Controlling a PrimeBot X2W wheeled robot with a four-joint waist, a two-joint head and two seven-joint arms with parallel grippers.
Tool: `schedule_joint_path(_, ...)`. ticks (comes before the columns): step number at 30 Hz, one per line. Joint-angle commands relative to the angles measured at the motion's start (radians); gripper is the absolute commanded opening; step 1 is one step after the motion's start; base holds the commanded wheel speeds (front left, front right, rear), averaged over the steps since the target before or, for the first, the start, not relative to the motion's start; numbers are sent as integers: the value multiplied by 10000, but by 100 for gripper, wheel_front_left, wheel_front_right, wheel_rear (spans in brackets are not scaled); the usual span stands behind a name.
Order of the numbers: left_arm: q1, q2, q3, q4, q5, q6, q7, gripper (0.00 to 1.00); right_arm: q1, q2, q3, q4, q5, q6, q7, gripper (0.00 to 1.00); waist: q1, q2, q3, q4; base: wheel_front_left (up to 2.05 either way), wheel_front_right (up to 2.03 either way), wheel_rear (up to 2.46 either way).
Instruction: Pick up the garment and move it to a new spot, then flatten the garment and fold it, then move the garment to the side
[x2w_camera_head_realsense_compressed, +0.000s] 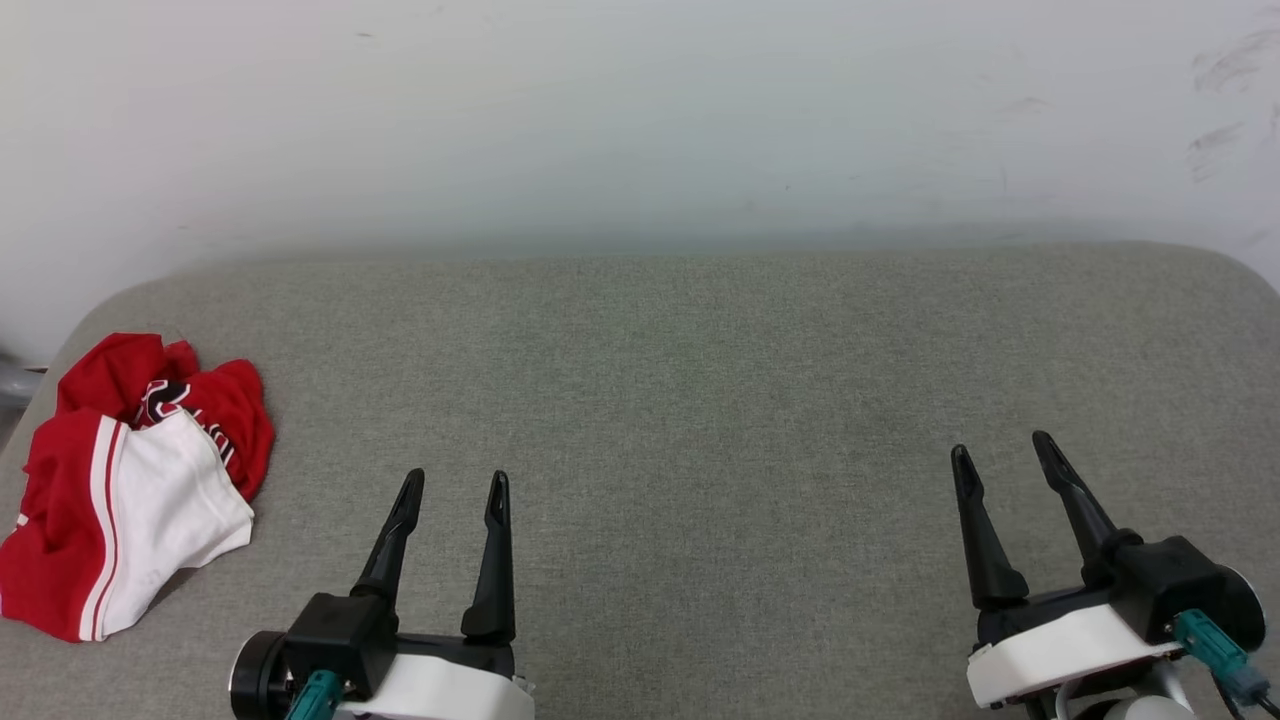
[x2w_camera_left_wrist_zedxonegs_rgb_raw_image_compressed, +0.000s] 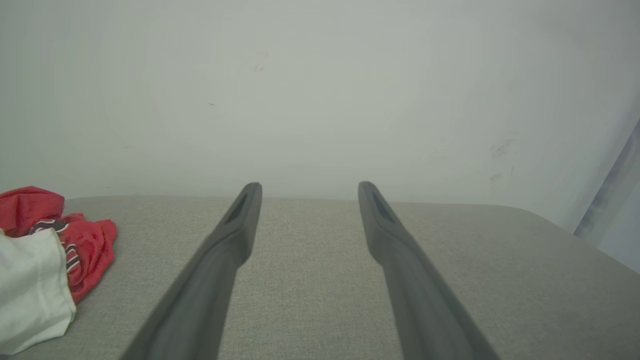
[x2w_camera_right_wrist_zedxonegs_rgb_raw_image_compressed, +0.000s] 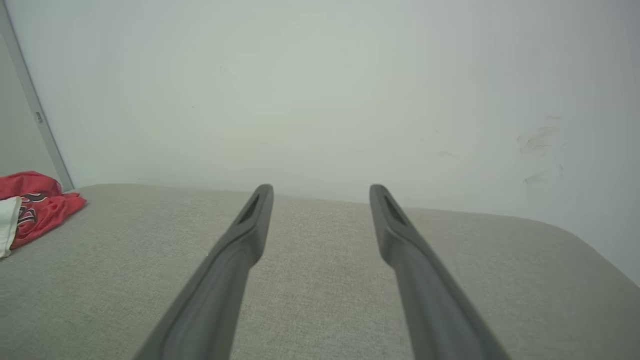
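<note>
1. Head view: the garment (x2w_camera_head_realsense_compressed: 130, 480) lies crumpled in a heap at the far left of the grey padded surface (x2w_camera_head_realsense_compressed: 700, 400), close to its left edge. A white sleeve sits on top of the red cloth, and a scrap of black print shows. The left gripper (x2w_camera_head_realsense_compressed: 456, 478) hovers at lower left, near the heap but apart from it, its fingers spread wide with nothing between them. The right gripper (x2w_camera_head_realsense_compressed: 1001, 445) is at lower right, well apart from the garment, likewise wide open and empty.

2. Left wrist view: the two dark fingers stand parted over bare grey fabric and point toward the pale wall (x2w_camera_left_wrist_zedxonegs_rgb_raw_image_compressed: 320, 100). The heap sits at the left margin, off the fingers' line and not between them.

3. Right wrist view: parted fingers again over bare surface, with the garment a small red-and-white bundle far to the left.

4. What could go wrong, as I judge it:
   - The heap lies near the surface's edge, so a sideways nudge on approach could push it off.
   - A pinch that takes only the top sleeve would lift one layer — the rest would drag and twist.
   - Fingertips driven too low could snag the padded cover.
   - If both arms go for the heap, the right must reach across and may crowd the left.
</note>
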Motion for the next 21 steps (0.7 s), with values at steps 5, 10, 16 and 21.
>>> schedule_joint_path(5, 195, -184, 354, 4, 297, -317, -179, 100, 107, -5, 1, 17, 533, -4, -180, 100, 0, -1, -27, -24, 0, 0, 0)
schedule_joint_path(10, 311, -267, 527, 132, 518, -544, -256, 100, 155, -5, -220, 164, 714, -4, -252, 100, 0, -1, -40, -39, 0, 0, 0)
schedule_joint_path(16, 368, -332, 558, 393, 1010, -691, -360, 100, 215, -2, -424, 296, 570, -4, -370, 100, 0, -1, -51, -92, 0, 0, 0)
schedule_joint_path(21, 405, -351, 547, 422, 1377, -731, -447, 100, 210, -2, -406, 303, 301, -5, -455, 100, 0, -1, -54, -151, 0, 0, 0)
